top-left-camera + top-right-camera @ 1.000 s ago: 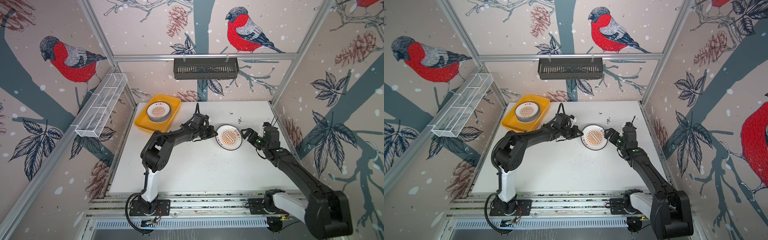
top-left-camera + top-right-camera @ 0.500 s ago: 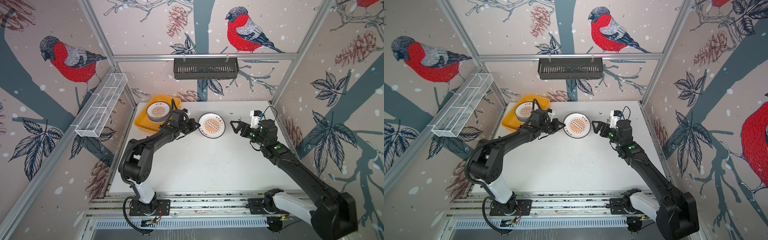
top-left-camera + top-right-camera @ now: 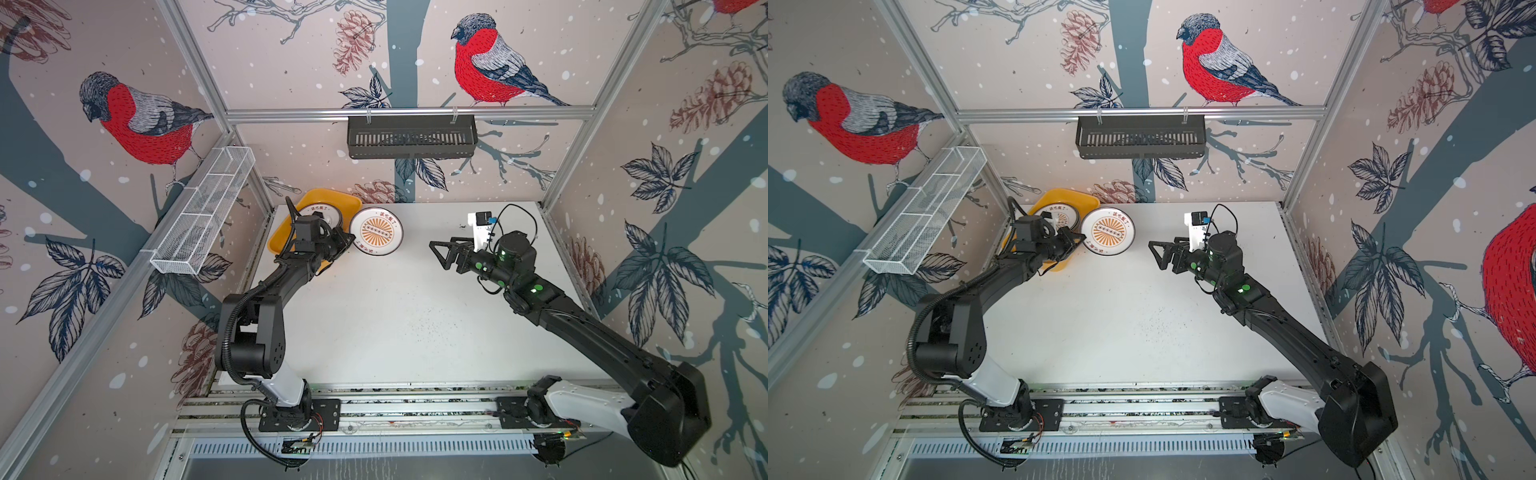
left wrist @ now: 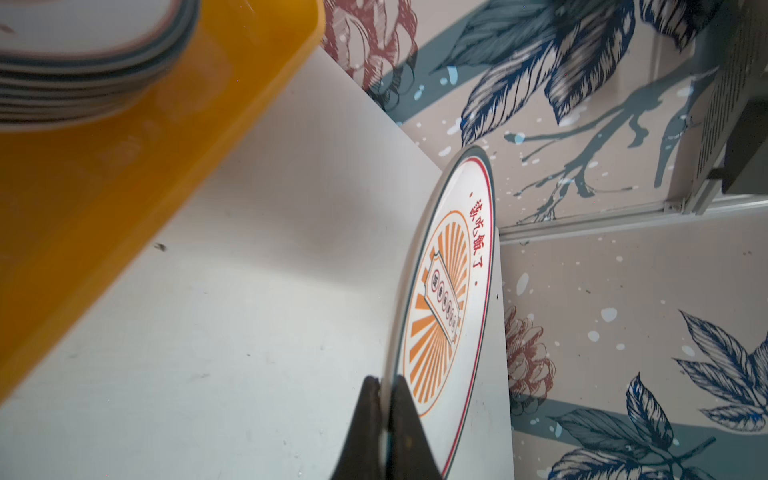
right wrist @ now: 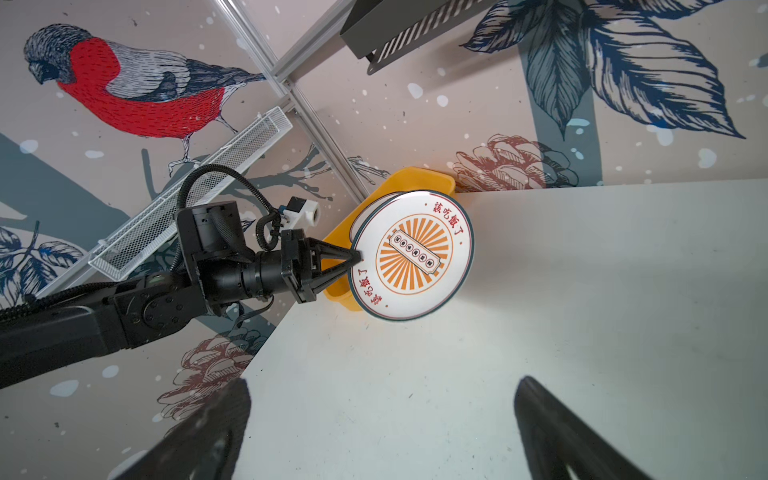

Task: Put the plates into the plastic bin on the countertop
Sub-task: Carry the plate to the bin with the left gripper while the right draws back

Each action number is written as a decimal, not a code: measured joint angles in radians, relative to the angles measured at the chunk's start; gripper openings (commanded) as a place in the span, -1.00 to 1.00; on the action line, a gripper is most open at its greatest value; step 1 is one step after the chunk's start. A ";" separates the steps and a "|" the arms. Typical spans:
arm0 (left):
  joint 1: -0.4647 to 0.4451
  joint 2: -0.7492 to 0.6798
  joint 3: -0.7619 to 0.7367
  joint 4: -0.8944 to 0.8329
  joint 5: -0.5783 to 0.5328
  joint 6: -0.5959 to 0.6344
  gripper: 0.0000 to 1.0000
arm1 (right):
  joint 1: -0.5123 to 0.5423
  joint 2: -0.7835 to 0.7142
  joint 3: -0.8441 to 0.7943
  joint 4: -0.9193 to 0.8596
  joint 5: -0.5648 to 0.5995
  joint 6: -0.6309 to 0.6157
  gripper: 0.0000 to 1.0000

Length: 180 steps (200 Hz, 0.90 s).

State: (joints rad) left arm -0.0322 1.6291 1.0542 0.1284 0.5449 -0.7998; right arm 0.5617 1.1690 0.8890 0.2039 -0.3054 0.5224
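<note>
One plate aloft: a small round white sunburst plate (image 3: 376, 233) (image 3: 1107, 232) with a thin dark rim line and red lettering, held over the back part of the white countertop (image 3: 395, 316), just beside the bin's right side.
Facing: printed face up, somewhat tilted; being round it has no long axis, but the lettered bar across its orange rays lies roughly along the countertop's back edge.
Grip: the left gripper (image 3: 352, 241) (image 4: 386, 386) (image 5: 355, 259) pinches the plate's left rim, jaws pressed together on the thin edge.
Shadow: a soft one on the countertop under the plate (image 5: 411, 255).
Bin: a shallow yellow plastic bin (image 3: 328, 195) (image 4: 104, 187) at the back left corner, its long axis slanting from the back edge toward the left edge.
Stack: a stack of plates (image 3: 320, 209) (image 4: 83, 62) in the bin's back end, the top one also orange-rayed, partly hidden by the left arm.
Other arm: the right gripper (image 3: 439, 255) (image 5: 382, 415) hangs over the right half of the countertop, well apart from the plate, jaws spread wide and holding nothing, pointing toward the plate.
Walls: a black slatted basket (image 3: 411, 137) on the back rail; a white wire-mesh basket (image 3: 203, 216) on the left.
</note>
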 measured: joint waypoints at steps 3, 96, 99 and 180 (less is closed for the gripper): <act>0.009 0.000 0.000 0.002 0.001 -0.004 -1.00 | 0.003 0.001 0.001 0.002 0.000 -0.002 0.99; 0.220 0.111 0.098 0.025 -0.007 -0.061 -1.00 | 0.050 0.016 0.021 0.029 -0.011 -0.029 0.99; 0.224 0.115 0.101 0.025 -0.009 -0.063 -1.00 | 0.053 0.018 0.022 0.030 -0.012 -0.029 0.99; 0.299 0.275 0.223 0.042 -0.037 -0.112 -1.00 | 0.085 0.076 0.061 0.036 -0.022 -0.050 0.99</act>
State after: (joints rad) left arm 0.2665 1.9038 1.2770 0.1703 0.5083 -0.9115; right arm 0.6472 1.2449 0.9497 0.2401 -0.3275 0.4721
